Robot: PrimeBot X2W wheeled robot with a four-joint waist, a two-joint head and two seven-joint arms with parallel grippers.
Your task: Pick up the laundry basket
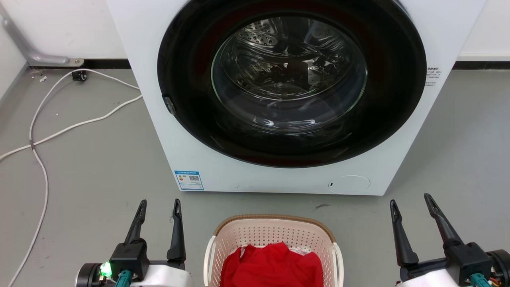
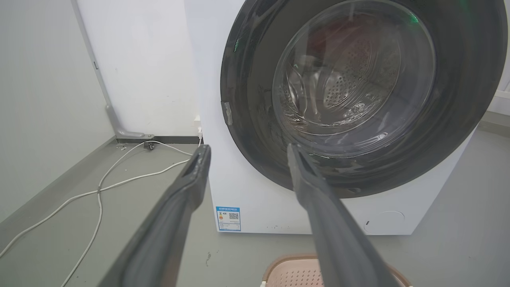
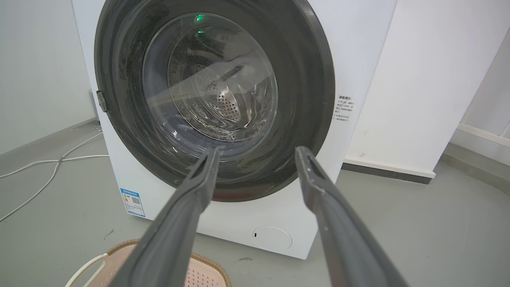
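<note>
The laundry basket (image 1: 271, 230) sits on the grey floor at the bottom centre of the head view, pale pink with perforated walls, a brown woven rim and white side handles; red cloth (image 1: 273, 265) lies inside. Its rim also peeks in at the bottom of the left wrist view (image 2: 291, 269) and the right wrist view (image 3: 207, 273). My left gripper (image 1: 159, 205) stands open to the basket's left, fingers pointing forward, nothing between them. My right gripper (image 1: 412, 201) stands open to the basket's right, likewise holding nothing. Both are apart from the basket.
A white front-loading washer (image 1: 199, 131) with a shut dark round door (image 1: 293, 79) stands just behind the basket. White cables (image 1: 40, 159) trail over the floor at the left. Walls close off the back and left; open floor lies to the right.
</note>
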